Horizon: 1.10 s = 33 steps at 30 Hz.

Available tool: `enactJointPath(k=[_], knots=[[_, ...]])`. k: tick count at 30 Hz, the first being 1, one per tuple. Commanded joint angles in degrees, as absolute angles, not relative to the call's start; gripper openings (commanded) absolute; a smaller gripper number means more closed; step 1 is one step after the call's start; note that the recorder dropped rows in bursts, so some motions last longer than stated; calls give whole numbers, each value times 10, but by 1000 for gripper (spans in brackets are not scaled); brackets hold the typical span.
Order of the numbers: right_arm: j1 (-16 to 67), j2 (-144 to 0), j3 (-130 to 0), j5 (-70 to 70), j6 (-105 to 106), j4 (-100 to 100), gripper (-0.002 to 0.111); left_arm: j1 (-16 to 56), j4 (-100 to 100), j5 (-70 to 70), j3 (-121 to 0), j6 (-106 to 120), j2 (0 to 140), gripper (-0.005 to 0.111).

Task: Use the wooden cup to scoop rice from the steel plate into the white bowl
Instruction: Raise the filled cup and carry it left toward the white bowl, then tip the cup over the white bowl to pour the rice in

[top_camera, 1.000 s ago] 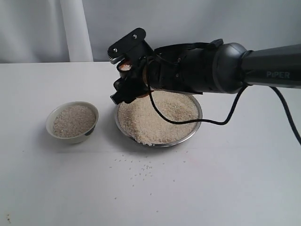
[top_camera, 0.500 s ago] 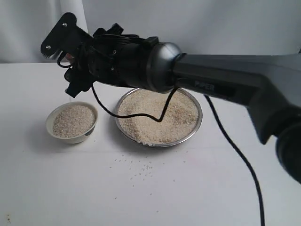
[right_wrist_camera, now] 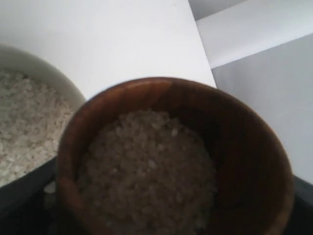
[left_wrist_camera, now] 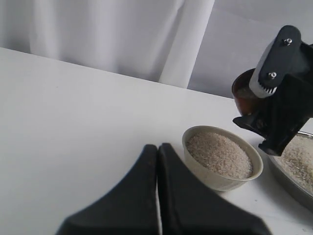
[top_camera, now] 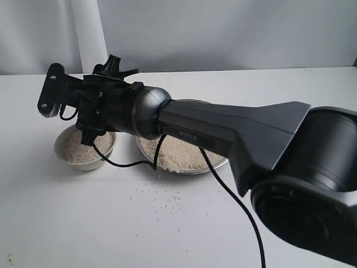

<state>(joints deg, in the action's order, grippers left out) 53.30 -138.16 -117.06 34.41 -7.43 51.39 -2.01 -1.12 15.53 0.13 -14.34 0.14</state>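
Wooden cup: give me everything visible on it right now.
Small rounded cup of glossy reddish-brown wood, dark inside, about upright, loaded with off-white rice grains to below its rim. The black right gripper has its jaws shut on its sides and holds it in the air, just above the small cream-white ceramic bowl, not touching it. Its base is hidden.

The right arm (top_camera: 223, 128) hides part of the steel plate (top_camera: 184, 171) and white bowl (top_camera: 74, 162).
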Motion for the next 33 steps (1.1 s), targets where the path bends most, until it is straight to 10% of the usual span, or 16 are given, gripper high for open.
enactJointPath(k=[1,33], knots=[[542,-1384,-1181,365,-51,565,0,-17,-10,153,0,-146,0,0],[594,-1432,-1181,472,138,820,0,-17,-10,153,0,-146,0,0]])
